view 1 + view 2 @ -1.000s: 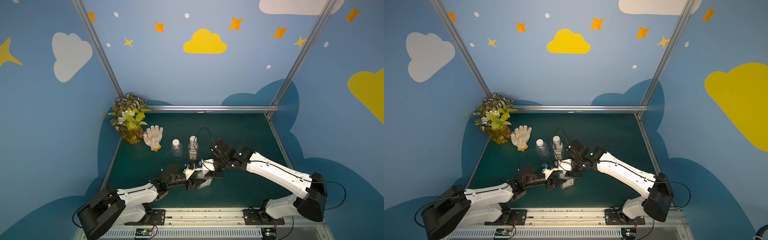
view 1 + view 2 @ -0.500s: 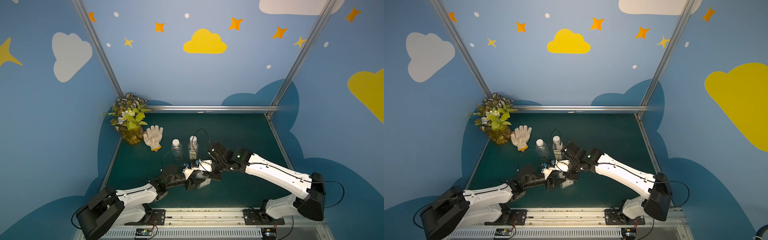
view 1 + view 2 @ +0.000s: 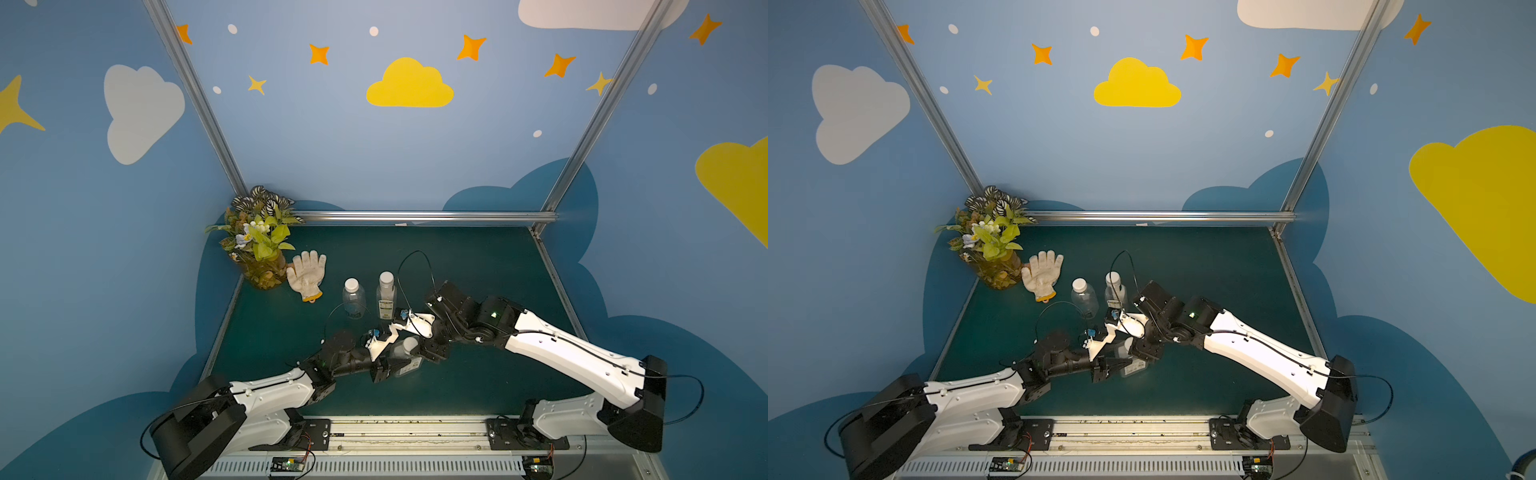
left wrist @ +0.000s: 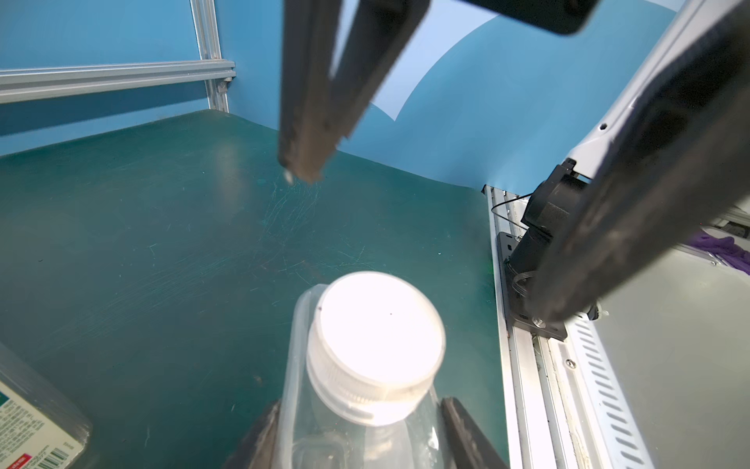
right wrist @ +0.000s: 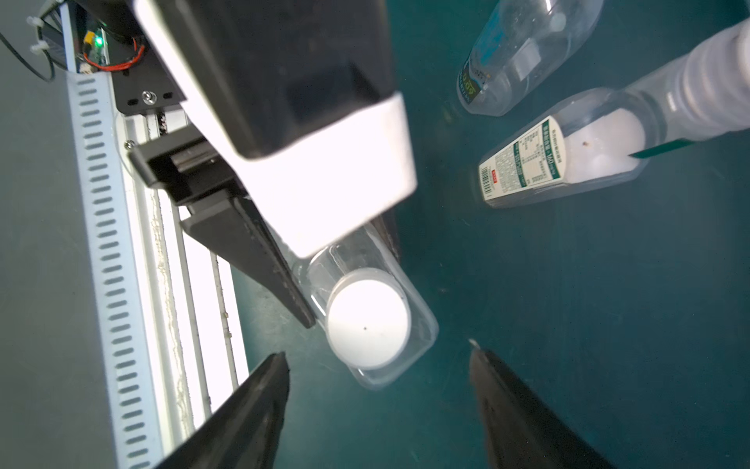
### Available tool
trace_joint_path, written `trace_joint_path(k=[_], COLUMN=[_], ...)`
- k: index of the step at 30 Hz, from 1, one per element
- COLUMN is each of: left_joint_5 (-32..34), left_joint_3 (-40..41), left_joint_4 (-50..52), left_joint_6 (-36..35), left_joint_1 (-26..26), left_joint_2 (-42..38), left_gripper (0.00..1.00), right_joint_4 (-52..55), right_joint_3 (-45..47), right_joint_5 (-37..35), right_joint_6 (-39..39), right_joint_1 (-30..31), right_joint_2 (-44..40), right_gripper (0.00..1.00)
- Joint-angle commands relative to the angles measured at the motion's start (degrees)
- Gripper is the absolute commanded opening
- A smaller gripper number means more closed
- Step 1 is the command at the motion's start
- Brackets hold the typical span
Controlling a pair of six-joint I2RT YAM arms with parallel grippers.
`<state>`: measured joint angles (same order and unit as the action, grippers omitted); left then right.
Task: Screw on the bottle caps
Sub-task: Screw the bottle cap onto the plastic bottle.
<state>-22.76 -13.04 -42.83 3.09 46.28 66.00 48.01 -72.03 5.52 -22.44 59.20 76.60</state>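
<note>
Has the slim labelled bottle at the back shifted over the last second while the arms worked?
No. The slim labelled bottle stands upright at the same spot beside the round bottle, no nearer the glove.

Even, soft light is falling from above in both top views, the walls (image 3: 332, 158) bowing at 3 and 9 o'clock. In the wrist views the cap (image 4: 375, 345) is glaring blown-out white, and the near right claw (image 5: 378, 349) is blurring.
</note>
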Motion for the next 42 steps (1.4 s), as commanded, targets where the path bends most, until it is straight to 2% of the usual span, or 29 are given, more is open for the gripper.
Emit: trace_joint_path(k=[1,9,16,18,21,24,33,42], left_joint_5=[-0.9,-1.1,-1.0,-1.0,-1.0,-0.9,-0.5,1.5], left_joint_3=[0.3,0.3,0.4,0.3,0.3,0.3,0.3,0.6], left_joint_4=[0.6,0.6,0.7,0.7,0.6,0.6,0.8,1.3], left_joint_6=[-1.1,-1.1,-1.2,-1.2,-1.2,-1.2,-1.2,-0.7], left_joint_1=[0.1,0.1,0.2,0.1,0.2,0.1,0.1,0.1], left_joint_2=[-0.8,-0.8,-0.6,-0.6,-0.5,-0.5,-0.7,-1.3], left_gripper=[0.03,0.03,0.03,0.03,0.03,0.03,0.03,0.03], right_joint_4=[1.7,1.2,0.3,0.2,0.5,-0.1,-0.1,-2.9], right_joint_3=[-0.3,-0.4,-1.5,-1.9,-1.9,-0.9,0.8,3.7], right_joint_5=[2.2,1.7,3.3,4.1,6.6,8.3,9.6,8.2], right_joint_6=[-3.8,-4.4,-3.6,-3.4,-3.0,-2.7,-2.1,0.3], right_joint_1=[-0.7,-0.8,-0.8,-0.8,-0.8,-0.8,-0.6,0.0], right_joint_2=[1.1,5.6,7.7,7.9,7.6,6.7,7.2,7.7], right_gripper=[0.77,0.75,0.58,0.58,0.68,0.71,0.69,0.58])
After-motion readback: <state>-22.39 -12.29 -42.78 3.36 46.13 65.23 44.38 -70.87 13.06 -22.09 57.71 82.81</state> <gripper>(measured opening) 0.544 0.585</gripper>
